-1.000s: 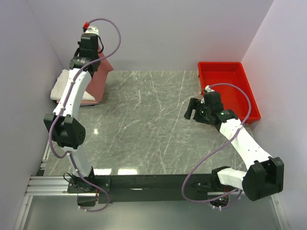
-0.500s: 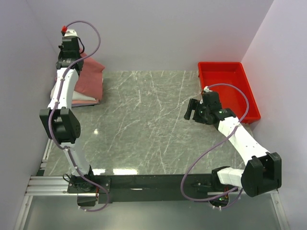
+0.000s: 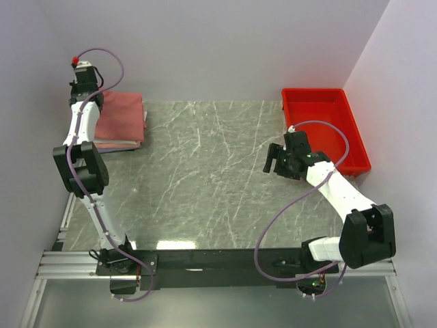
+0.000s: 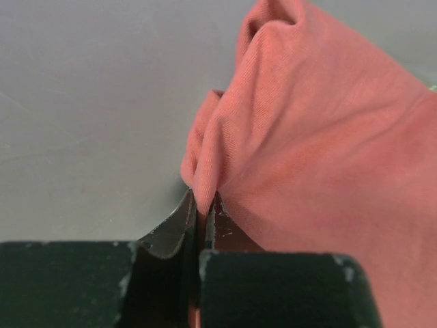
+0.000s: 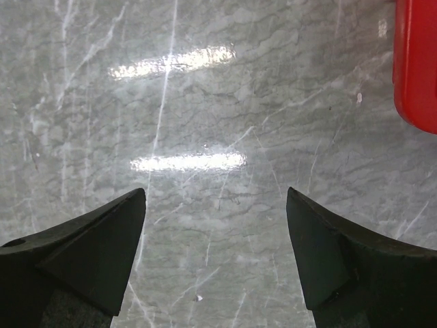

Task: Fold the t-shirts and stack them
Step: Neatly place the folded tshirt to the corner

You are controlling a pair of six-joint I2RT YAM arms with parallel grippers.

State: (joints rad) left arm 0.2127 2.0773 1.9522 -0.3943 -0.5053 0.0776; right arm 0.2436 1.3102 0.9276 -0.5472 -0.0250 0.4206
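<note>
**Left gripper pinches the salmon-red t-shirt in the far corner; right gripper hangs wide open**

At the bottom of the top view, the two arm bases sit on a black bar (image 3: pixel 212 261), with a metal rail (image 3: pixel 68 263) at the lower left. Above them lies the grey marble table (image 3: pixel 205 171).

In the middle right of this view the right gripper (image 3: pixel 272 158) hangs over bare table, and a purple cable (image 3: pixel 287 212) loops beside its arm. In the right wrist view its two dark fingers (image 5: pixel 102 253) stand far apart, with nothing between them except the marble and two bright light reflections. A rounded corner of the red tray (image 5: pixel 418 68) shows at the upper right of that view. In the top view the tray (image 3: pixel 345 130) is just to the right of this gripper and against the right wall.

Farther back, in the upper left of the top view, the salmon-red t-shirt (image 3: pixel 121 116) lies folded on the far left corner of the table. A pale cloth edge (image 3: pixel 116 144) shows under its near side. The left arm (image 3: pixel 78 133) stretches over the left side of this stack and hides it there.

In the left wrist view the left gripper (image 4: pixel 203 201) is closed tightly on a raised fold of the salmon-red t-shirt. The cloth rises above the fingers and spreads to the right. Close behind it stands the plain grey wall (image 4: pixel 89 102).
</note>
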